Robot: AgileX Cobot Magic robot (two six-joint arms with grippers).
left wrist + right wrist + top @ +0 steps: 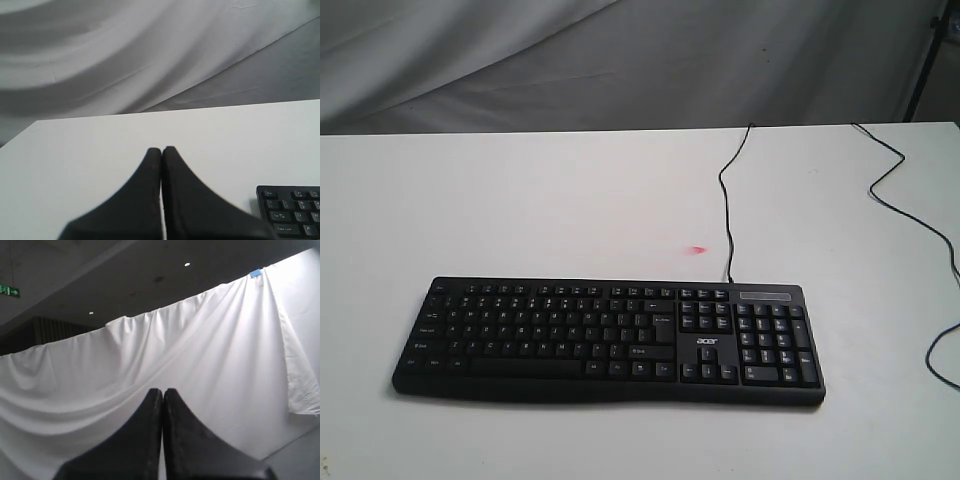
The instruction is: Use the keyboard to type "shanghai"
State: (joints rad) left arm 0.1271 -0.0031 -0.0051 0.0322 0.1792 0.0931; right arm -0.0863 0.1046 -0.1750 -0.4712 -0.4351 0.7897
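The black Acer keyboard (610, 340) lies flat on the white tabletop (520, 200), close to the near edge, with its number pad on the right side. Just behind it is a small pink mark (696, 250). The thin keyboard cable (725, 200) runs from the back edge toward the far edge. A second black cable (872, 192) curves along the right side, apart from the keyboard. Farther back hangs a grey-white cloth (520, 60). The left gripper (161, 150), jaws pressed together, is above bare tabletop near the keyboard's Esc corner. The right gripper (162, 391), also closed on nothing, faces the cloth.
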